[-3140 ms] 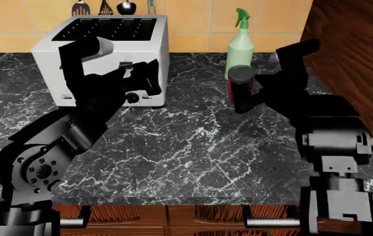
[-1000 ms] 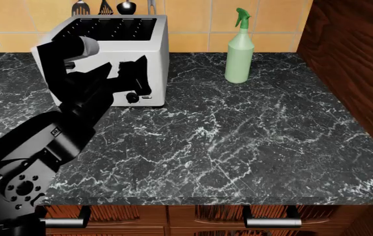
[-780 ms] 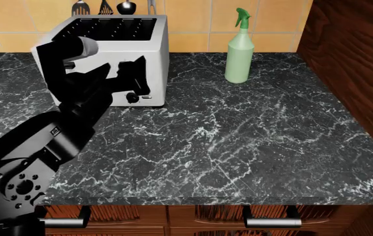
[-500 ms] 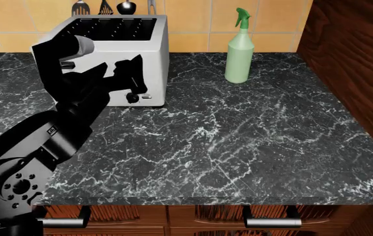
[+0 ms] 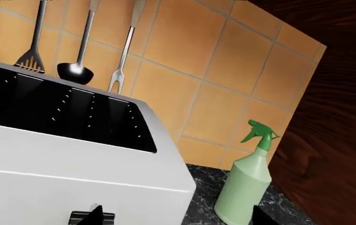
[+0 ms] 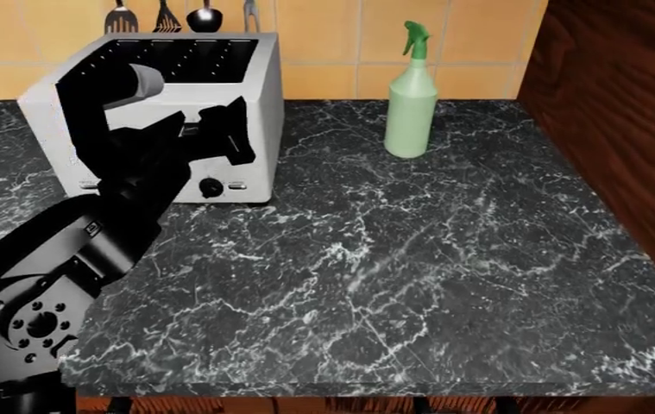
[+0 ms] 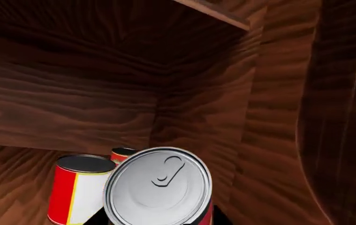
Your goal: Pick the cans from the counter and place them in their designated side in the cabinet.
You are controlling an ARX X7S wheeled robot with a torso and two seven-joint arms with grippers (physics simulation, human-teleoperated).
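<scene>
A white toaster (image 6: 160, 103) with black slots on top stands at the back, near the tiled wall (image 6: 316, 34). A round black knob (image 6: 210, 187) sits low on its front face. Above it hang metal utensils: a slotted turner (image 5: 33, 35), a ladle (image 5: 78, 70) and a long fork (image 5: 124, 54). Well apart from the toaster, a pale green spray bottle (image 6: 410, 97) stands upright beside a dark wooden panel (image 6: 620, 121).

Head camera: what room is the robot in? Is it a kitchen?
Most likely a kitchen. A toaster stands on a marble counter, cooking utensils hang on the tiled wall, and cans sit inside a wooden cabinet.
</scene>
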